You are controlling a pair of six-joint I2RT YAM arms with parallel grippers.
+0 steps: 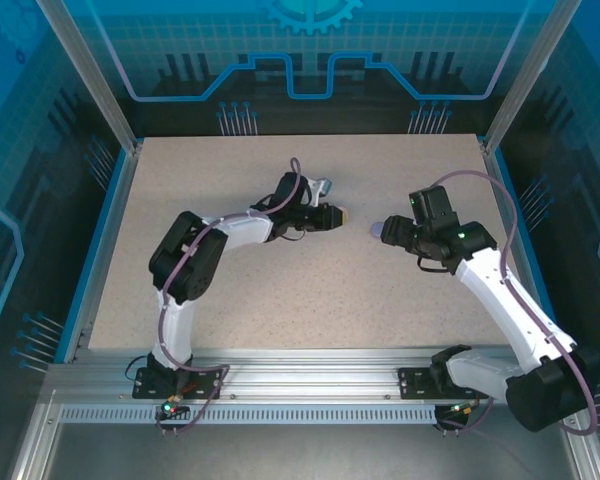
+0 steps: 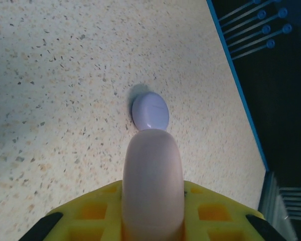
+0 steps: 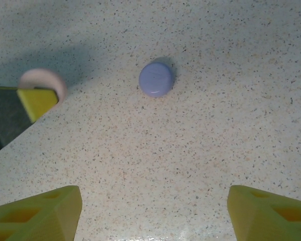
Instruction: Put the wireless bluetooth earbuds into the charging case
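Noted left gripper (image 1: 333,215) pinching pink case (image 2: 152,186) edge-on, near purple case (image 3: 156,79) lying flat on table (image 3: 140,150). Found right gripper (image 3: 153,203) above purple case, fingers spread wide, empty.

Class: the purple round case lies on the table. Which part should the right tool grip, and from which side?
Pinch the purple case across its rim, opposite edges, coming straight down from above: it lies flat, a low disc, and the open right tool likely spans it.
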